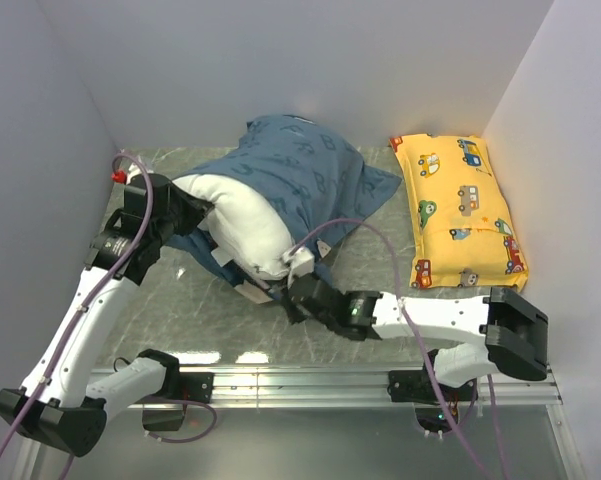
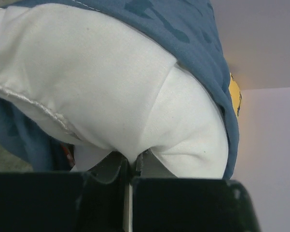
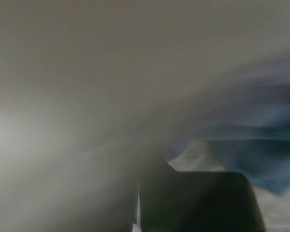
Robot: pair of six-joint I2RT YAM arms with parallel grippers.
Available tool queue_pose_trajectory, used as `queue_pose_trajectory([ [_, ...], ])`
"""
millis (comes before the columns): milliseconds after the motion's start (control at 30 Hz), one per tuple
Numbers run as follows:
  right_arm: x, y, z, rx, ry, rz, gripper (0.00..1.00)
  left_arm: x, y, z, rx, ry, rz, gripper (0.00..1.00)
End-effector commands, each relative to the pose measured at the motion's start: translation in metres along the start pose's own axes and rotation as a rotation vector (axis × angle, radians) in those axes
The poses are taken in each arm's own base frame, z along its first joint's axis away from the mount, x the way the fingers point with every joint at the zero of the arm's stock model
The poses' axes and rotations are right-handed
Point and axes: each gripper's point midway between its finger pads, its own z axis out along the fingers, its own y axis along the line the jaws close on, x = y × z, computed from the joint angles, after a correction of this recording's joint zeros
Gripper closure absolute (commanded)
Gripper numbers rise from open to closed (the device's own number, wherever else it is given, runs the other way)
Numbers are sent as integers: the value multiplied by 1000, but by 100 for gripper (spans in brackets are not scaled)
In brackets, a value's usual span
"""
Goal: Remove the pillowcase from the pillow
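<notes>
Left of the yellow pillow [image 1: 460, 210], the soft pillow [image 1: 245, 220] bulges from its limp, likely light pillowcase [image 1: 300, 170], best gripped at its loose edge; left hand [image 2: 130, 166] pinches white pillow fabric, right hand [image 1: 305, 290] unclear.

The pillow [image 1: 242, 215] is plump and plain white. Held up at one end by the left gripper, it slants over the desk [image 1: 380, 300], left of centre, with its near-left half bare. The pillowcase [image 1: 300, 165], dusty blue with darker letters, covers only the far-right half. It is rumpled and bunched, its open edge crossing the pillow's middle. One loose corner spreads flat on the desk to the right. More blue fabric shows under the pillow's bare end. The left wrist view shows the white bulk bulging out of the blue opening, with a pale seam along its edge.
</notes>
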Motion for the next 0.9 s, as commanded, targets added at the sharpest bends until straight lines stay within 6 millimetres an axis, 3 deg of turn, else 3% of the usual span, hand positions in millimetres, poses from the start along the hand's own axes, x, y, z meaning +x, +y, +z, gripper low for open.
queue_pose_trajectory([
  [0,-8,-56,15,129,-26,194,100,-33,-27,-24,117,-134,-37,100],
  [33,-8,-62,19,147,-18,198,98,-31,-26,-33,140,-134,-48,100],
  [100,-14,-60,21,144,-3,176,94,-15,-7,-28,121,-103,-53,100],
  [133,-17,-56,20,128,0,162,88,-11,-3,-35,132,-99,-66,100],
  [200,-24,-42,12,62,1,130,75,8,17,-28,106,-57,-73,100],
  [233,-34,-35,0,25,-23,128,62,12,21,-33,118,-52,-88,100],
  [300,-37,-22,-20,-45,-22,73,53,29,41,-27,94,-18,-93,100],
  [333,-53,-9,-43,-122,-62,70,45,31,45,-29,94,-17,-98,100],
  [367,-54,-1,-57,-165,-58,26,43,40,54,-25,76,3,-98,100],
  [400,-68,7,-77,-213,-103,19,39,45,58,-25,76,16,-99,100],
  [467,-96,13,-97,-228,-167,-16,32,55,68,-23,71,36,-111,100],
  [500,-107,13,-101,-222,-191,-31,29,58,70,-24,76,44,-115,100],
  [533,-131,16,-104,-195,-235,-40,25,59,71,-26,90,42,-127,100],
  [600,-149,15,-96,-154,-236,-114,23,68,80,-25,77,58,-133,100],
  [633,-169,24,-85,-147,-240,-133,21,70,84,-26,69,63,-132,100],
  [700,-187,22,-67,-106,-234,-195,19,72,89,-27,54,66,-123,100],
  [733,-205,30,-48,-90,-231,-214,18,72,90,-28,54,65,-114,100],
  [767,-206,28,-36,-61,-201,-269,18,74,93,-29,43,71,-109,100],
  [800,-194,29,-4,-40,-136,-314,17,74,94,-29,42,74,-105,100],
  [833,-214,39,-2,-48,-162,-332,17,75,93,-30,47,78,-98,100],
  [867,-208,37,8,-33,-122,-363,16,77,95,-30,44,83,-93,100],
])
